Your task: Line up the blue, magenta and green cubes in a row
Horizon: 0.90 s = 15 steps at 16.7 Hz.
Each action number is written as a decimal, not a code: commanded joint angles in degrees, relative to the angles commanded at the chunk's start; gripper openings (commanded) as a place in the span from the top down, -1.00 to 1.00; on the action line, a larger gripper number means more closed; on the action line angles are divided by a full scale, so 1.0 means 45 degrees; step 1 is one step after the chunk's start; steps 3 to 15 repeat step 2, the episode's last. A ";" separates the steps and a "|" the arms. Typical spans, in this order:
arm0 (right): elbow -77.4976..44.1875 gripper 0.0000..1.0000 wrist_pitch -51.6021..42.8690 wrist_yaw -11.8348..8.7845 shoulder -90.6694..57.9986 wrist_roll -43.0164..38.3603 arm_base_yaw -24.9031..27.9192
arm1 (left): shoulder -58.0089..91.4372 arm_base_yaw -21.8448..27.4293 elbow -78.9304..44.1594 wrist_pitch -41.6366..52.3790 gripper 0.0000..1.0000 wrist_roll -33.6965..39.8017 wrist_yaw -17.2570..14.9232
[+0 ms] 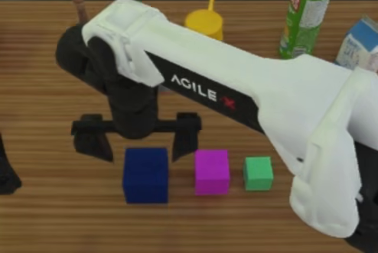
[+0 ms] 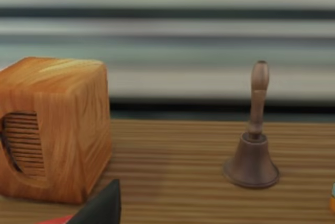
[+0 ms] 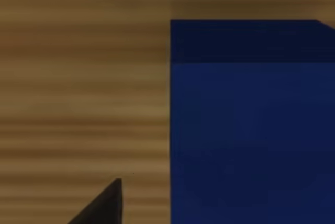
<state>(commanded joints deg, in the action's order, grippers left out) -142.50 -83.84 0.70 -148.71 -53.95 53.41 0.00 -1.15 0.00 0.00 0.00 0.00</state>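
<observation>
Near the table's front, the navy blue cube (image 1: pixel 146 174), the magenta cube (image 1: pixel 211 171) and the small green cube (image 1: pixel 258 173) stand in a left-to-right row with small gaps. My right arm reaches across from the right. Its gripper (image 1: pixel 140 139) hangs open just behind and above the blue cube, with nothing held and its fingers spread wider than the cube. In the right wrist view the blue cube (image 3: pixel 251 124) fills one side, and a dark fingertip (image 3: pixel 107 205) stands apart from it. My left arm (image 1: pixel 6 177) is parked at the left edge; one fingertip (image 2: pixel 107 203) shows in its wrist view.
Along the back stand a brown hand bell (image 1: pixel 77 2), a yellow can (image 1: pixel 205 21), a green bottle (image 1: pixel 307 10) and a milk carton (image 1: pixel 360 43). The left wrist view shows a wooden box (image 2: pixel 52 130) and the bell (image 2: pixel 252 156).
</observation>
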 joint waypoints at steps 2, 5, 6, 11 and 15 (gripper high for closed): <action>-0.0274 -1.00 -0.0270 0.0002 0.0024 0.0017 0.0005 | 0.0000 0.0000 0.0000 0.0000 -1.00 0.0000 0.0000; -0.0274 -1.00 -0.0270 0.0002 0.0024 0.0017 0.0005 | 0.0000 0.0000 0.0000 0.0000 -1.00 0.0000 0.0000; -0.0274 -1.00 -0.0270 0.0002 0.0024 0.0017 0.0005 | 0.0000 0.0000 0.0000 0.0000 -1.00 0.0000 0.0000; -0.0274 -1.00 -0.0270 0.0002 0.0024 0.0017 0.0005 | 0.0000 0.0000 0.0000 0.0000 -1.00 0.0000 0.0000; -0.0274 -1.00 -0.0270 0.0002 0.0024 0.0017 0.0005 | 0.0000 0.0000 0.0000 0.0000 -1.00 0.0000 0.0000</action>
